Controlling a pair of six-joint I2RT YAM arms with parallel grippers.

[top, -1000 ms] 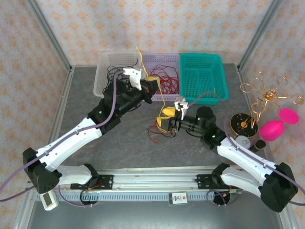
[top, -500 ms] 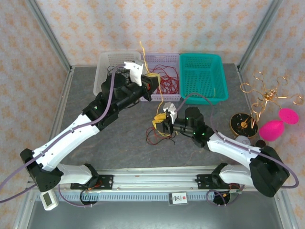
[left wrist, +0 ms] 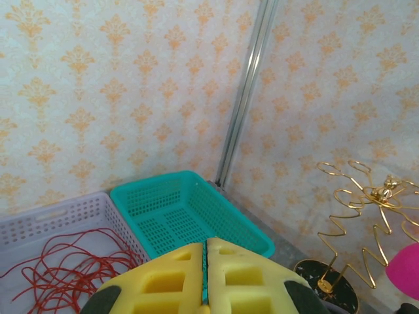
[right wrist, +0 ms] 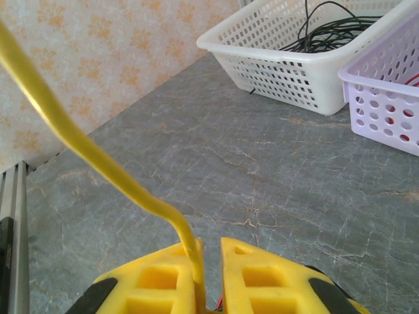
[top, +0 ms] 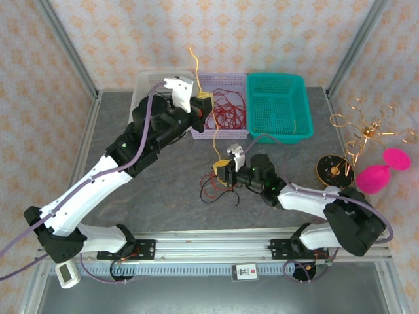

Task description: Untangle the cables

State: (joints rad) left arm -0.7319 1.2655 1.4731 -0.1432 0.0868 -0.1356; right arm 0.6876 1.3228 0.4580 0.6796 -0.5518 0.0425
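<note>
Yellow cable [right wrist: 98,163] runs from the left claw [top: 200,108], clenched on it above the left edge of the purple basket [top: 229,133], down to the right claw [top: 220,172], slightly open around it just in front of that basket, over the red-and-black knot [top: 211,190] on the tabletop [top: 163,190]. If the claws pull apart, the knot may cinch tighter or ride up, or the strand may slip either grip.

The top camera looks down from behind my bases over the whole worktop [top: 163,190]. The left wrist camera rides high above my left gripper [left wrist: 206,252], facing the back corner; the right skims the worktop (both catch the lilac basket [left wrist: 39,226]).
</note>
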